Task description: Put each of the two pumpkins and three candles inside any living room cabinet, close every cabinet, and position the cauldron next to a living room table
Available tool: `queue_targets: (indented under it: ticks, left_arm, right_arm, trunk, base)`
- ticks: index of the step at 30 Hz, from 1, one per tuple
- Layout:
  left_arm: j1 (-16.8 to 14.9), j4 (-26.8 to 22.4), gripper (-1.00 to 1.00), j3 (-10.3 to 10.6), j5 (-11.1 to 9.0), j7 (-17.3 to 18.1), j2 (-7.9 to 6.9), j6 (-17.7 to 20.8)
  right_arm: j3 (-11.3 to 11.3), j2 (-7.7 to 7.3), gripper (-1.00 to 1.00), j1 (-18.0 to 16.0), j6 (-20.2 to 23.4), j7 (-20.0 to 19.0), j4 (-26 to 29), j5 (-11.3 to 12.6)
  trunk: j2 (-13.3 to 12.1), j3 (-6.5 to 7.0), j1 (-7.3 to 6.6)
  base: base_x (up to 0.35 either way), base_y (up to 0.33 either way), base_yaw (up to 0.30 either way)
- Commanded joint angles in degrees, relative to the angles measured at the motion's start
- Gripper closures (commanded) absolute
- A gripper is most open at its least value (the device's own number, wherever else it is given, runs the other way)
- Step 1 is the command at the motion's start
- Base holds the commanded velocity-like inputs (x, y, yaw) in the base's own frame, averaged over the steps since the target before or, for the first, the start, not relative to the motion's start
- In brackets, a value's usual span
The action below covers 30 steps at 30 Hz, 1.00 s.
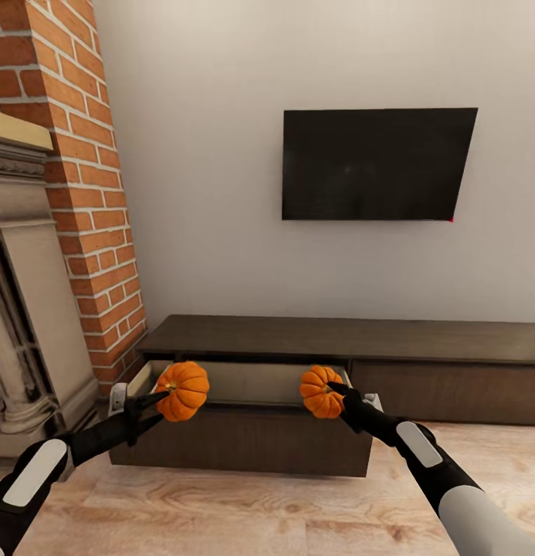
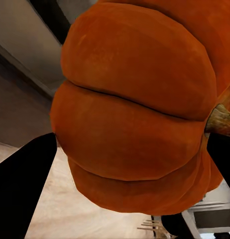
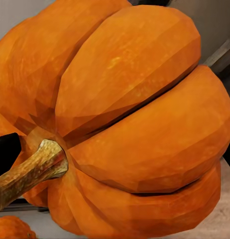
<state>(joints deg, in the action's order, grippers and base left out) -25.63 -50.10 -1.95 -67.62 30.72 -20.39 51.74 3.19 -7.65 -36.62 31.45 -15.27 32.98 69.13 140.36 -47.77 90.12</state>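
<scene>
A ribbed orange pumpkin (image 3: 140,119) sits huge and close, covering nearly the whole frame. Its tan stem (image 3: 30,172) juts toward the lower left edge. At the bottom left corner peeks a sliver of a second orange pumpkin (image 3: 13,229).

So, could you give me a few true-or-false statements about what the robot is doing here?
1. Each hand holds a pumpkin: the left hand the left pumpkin, the right hand the right pumpkin. True.
2. The cabinet drawer below the pumpkins is shut. False: it is pulled open.
3. A dark screen hangs on the wall above the cabinet. True.
4. Both pumpkins rest on the floor. False: they are held over the drawer.
</scene>
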Motion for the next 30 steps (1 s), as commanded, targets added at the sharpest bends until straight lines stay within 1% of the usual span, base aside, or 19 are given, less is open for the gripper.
queue_targets:
  ticks: [1,4,6,8,10,12,16,18,20,21,22,23,24,25,26,27,28,29,30]
  left_arm:
    - [0.0,-0.4,1.0,-0.1,0.1,0.1,0.04,0.3]
    - [-0.1,-3.8,1.0,0.1,0.5,-0.7,0.38,0.5]
    - [-0.1,-5.3,1.0,0.3,0.6,-4.9,1.75,0.6]
    - [-0.1,-6.3,1.0,0.4,0.4,-8.4,2.37,0.7]
    - [-0.1,-7.7,1.0,0.4,0.3,-10.7,2.69,0.8]
    - [-0.1,-8.2,1.0,0.4,0.5,-11.4,2.84,0.8]
    - [-0.1,-8.4,1.0,0.4,0.6,-11.6,2.99,0.8]
    - [-0.2,-8.5,1.0,0.5,0.7,-11.7,3.5,0.8]
    - [-0.9,-8.5,1.0,0.5,0.8,-12.2,4.17,0.8]
    - [-2.0,-8.3,1.0,0.5,0.8,-14.0,4.72,0.8]
    - [-3.0,-8.2,1.0,0.4,0.6,-15.7,5.14,0.8]
    - [-3.9,-8.2,1.0,0.4,0.6,-17.7,5.72,0.8]
    - [-5.0,-8.3,1.0,0.4,0.5,-20.5,6.72,0.7]
    - [-5.5,-8.2,1.0,0.4,0.4,-22.1,7.28,0.6]
    - [-5.9,-8.2,1.0,0.4,0.4,-23.3,7.71,0.5]
    - [-6.3,-8.1,1.0,0.4,0.5,-24.3,8.5,0.2]
    - [-6.4,-8.1,1.0,0.4,0.8,-24.8,9.51,0.1]
    - [-6.5,-8.1,1.0,0.5,1.0,-25.1,10.14,-0.1]
    - [-6.6,-8.1,1.0,0.5,1.3,-25.2,10.44,-0.1]
  right_arm:
    - [0.3,-0.06,1.0,0.0,0.0,-0.1,0.0,0.1]
    - [0.3,-0.05,1.0,0.0,0.0,-0.2,0.0,0.1]
    - [0.3,-0.02,1.0,0.0,-0.2,-0.3,0.0,0.1]
    - [0.3,-0.01,1.0,0.0,-0.1,-0.5,0.9,0.2]
    - [0.3,0.02,1.0,0.0,0.1,-0.6,6.4,0.2]
    - [0.3,0.2,1.0,0.0,0.2,0.2,10.4,0.2]
    - [0.3,0.41,1.0,0.0,-0.3,2.2,11.7,0.1]
    - [0.7,0.47,1.0,0.0,-0.4,3.2,11.9,-1.2]
    - [1.5,0.51,1.0,0.0,-0.5,3.8,11.9,-3.6]
    - [1.8,0.52,1.0,0.0,-0.6,4.0,11.9,-5.3]
    - [1.9,0.52,1.0,0.0,-0.6,4.1,11.9,-6.0]
    - [2.0,0.52,1.0,0.0,-0.6,4.1,11.9,-6.5]
    - [2.0,0.53,1.0,0.0,-0.7,4.1,11.9,-6.9]
    - [2.0,0.53,1.0,0.0,-0.7,4.2,11.9,-7.1]
    - [2.1,0.53,1.0,0.0,-0.7,4.2,11.9,-7.2]
    - [2.1,0.53,1.0,0.0,-0.8,4.2,11.8,-7.3]
    - [2.1,0.53,1.0,0.0,-0.8,4.3,11.8,-7.3]
    - [2.1,0.53,1.0,0.0,-0.8,4.3,11.9,-7.4]
    - [2.1,0.55,1.0,0.0,-0.8,4.3,12.0,-7.4]
  trunk:
    - [-0.4,0.12,-0.24]
    - [-1.6,0.66,-0.9]
    - [-2.4,1.02,-1.34]
    - [-3.2,1.38,-1.78]
    - [-4.0,1.74,-2.22]
    - [-4.8,2.09,-2.65]
    - [-6.4,2.81,-3.53]
    - [-7.2,3.17,-3.97]
    - [-8.0,3.53,-4.41]
    - [-8.4,3.71,-4.63]
    - [-8.8,3.89,-4.85]
    - [-9.2,4.07,-5.07]
    - [-9.6,4.25,-5.29]
    - [-10.0,4.43,-5.51]
    - [-10.4,4.61,-5.73]
    - [-10.8,4.79,-5.95]
    - [-11.2,4.97,-6.17]
    - [-11.6,5.15,-6.39]
    - [-12.0,5.33,-6.61]
  base:
    - [0.0,0.0,0.0]
    - [0.0,0.0,0.0]
    - [0.0,0.0,0.0]
    - [0.0,0.0,0.0]
    - [0.0,0.0,0.0]
    - [0.0,0.0,0.0]
    - [0.0,0.0,0.0]
    - [0.0,0.0,0.0]
    - [0.0,0.0,0.0]
    - [0.0,0.0,0.0]
    - [0.0,0.0,0.0]
    - [0.0,0.0,0.0]
    - [0.0,0.0,0.0]
    - [0.0,0.0,0.0]
    - [0.0,0.0,0.0]
    - [0.0,0.0,0.0]
    - [0.0,0.0,0.0]
    - [0.0,0.0,0.0]
    - [0.0,0.0,0.0]
